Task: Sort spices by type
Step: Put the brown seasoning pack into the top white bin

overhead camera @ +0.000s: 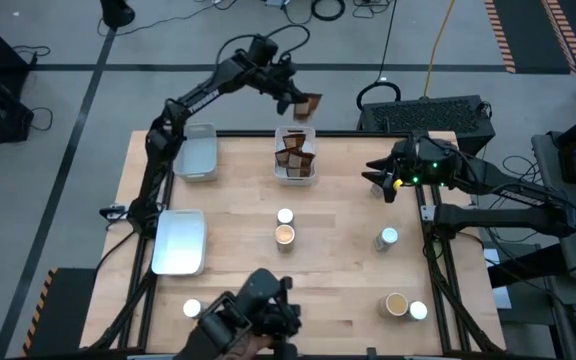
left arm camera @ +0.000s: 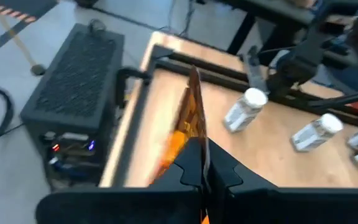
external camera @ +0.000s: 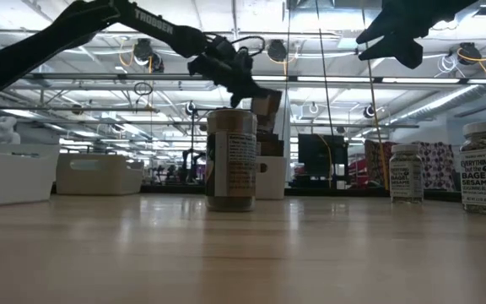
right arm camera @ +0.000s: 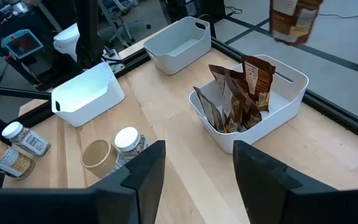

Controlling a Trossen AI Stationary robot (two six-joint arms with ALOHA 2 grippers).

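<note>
While the left gripper (overhead camera: 304, 104) hung above the far table edge, clamped on a dark brown packet (overhead camera: 311, 106), that packet sat just beyond the white bin (overhead camera: 296, 176) holding more packets (overhead camera: 295, 152). With its fingers apart and empty, the right gripper (overhead camera: 378, 180) hovered near the table's right edge. Jars (overhead camera: 284, 226) stood mid-table, others (overhead camera: 388, 238) toward the right, and 2 trays (overhead camera: 197, 152) lay at left.

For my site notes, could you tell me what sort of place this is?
Most likely a robotics lab or workshop: a wooden table on a metal frame, floor cables, and a computer tower beside it.
</note>
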